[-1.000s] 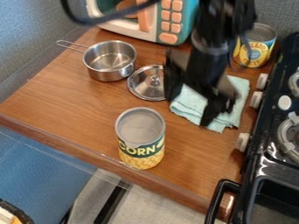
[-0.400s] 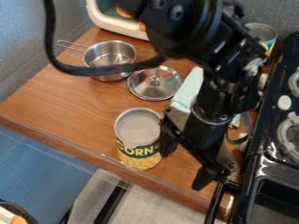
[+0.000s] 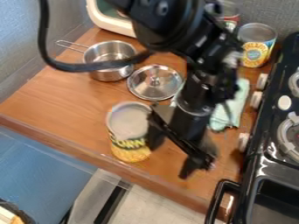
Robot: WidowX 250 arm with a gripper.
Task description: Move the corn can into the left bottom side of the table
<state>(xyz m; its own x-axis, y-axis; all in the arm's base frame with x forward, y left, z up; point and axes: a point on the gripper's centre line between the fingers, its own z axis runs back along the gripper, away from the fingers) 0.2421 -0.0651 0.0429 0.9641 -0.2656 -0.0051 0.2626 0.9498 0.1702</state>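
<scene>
My gripper [image 3: 170, 151] stands open over the front part of the wooden table, its two fingers spread apart with nothing between them. Just left of it is the corn can [image 3: 130, 132], upright, with a grey top and a yellow and green label. The outer side of the gripper's left finger is against the can's right side. The can stands near the front edge of the table [image 3: 64, 111], around the middle of its length.
A steel pot [image 3: 109, 57] and its lid [image 3: 154, 82] lie behind the can. A light green cloth [image 3: 227, 114] is partly behind the arm. Another can [image 3: 256, 45] stands at the back right, beside the black stove [image 3: 280, 164]. The toy microwave [image 3: 109, 19] is at the back.
My gripper came down beside the can's right side, then moved left. The corn can has shifted left and slightly back, and the can at the back right is uncovered again.
</scene>
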